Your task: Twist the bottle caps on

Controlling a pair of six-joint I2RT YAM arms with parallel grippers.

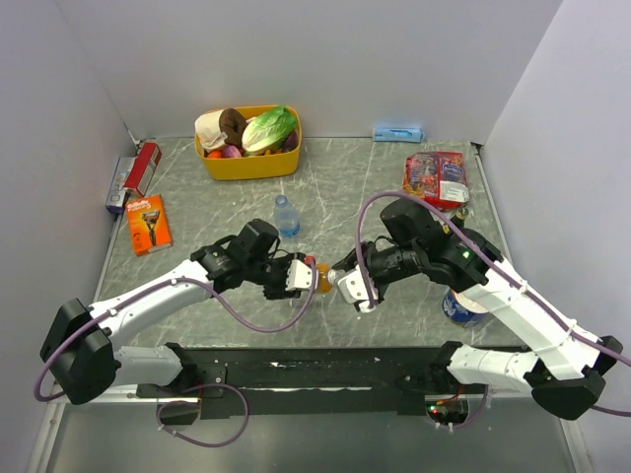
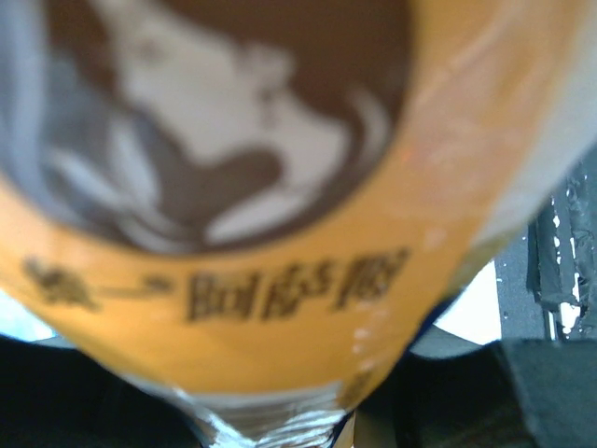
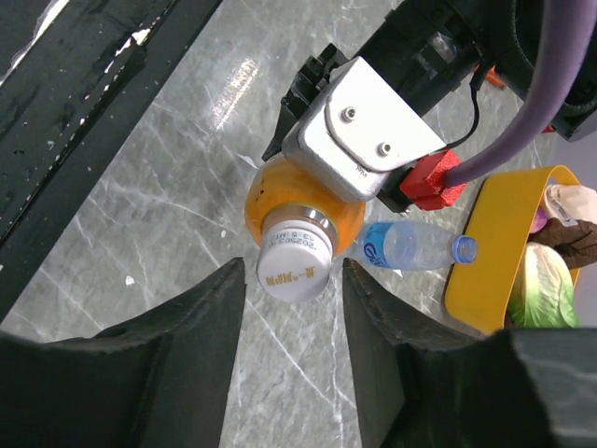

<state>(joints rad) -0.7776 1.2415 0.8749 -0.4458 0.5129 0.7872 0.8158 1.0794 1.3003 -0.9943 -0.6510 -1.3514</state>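
- My right gripper point(image 3: 293, 268) is open. Its two dark fingers flank the white cap point(image 3: 295, 273) at lower centre of the wrist view, with a thin gap on each side.
- The cap sits on the neck of the orange bottle point(image 3: 264, 198), whose long axis points straight at my right wrist.
- My left gripper point(image 1: 299, 277) clamps that bottle's body at centre of the top view.
- The water bottle point(image 1: 286, 218) stands just above, blue cap point(image 3: 464, 248) on.
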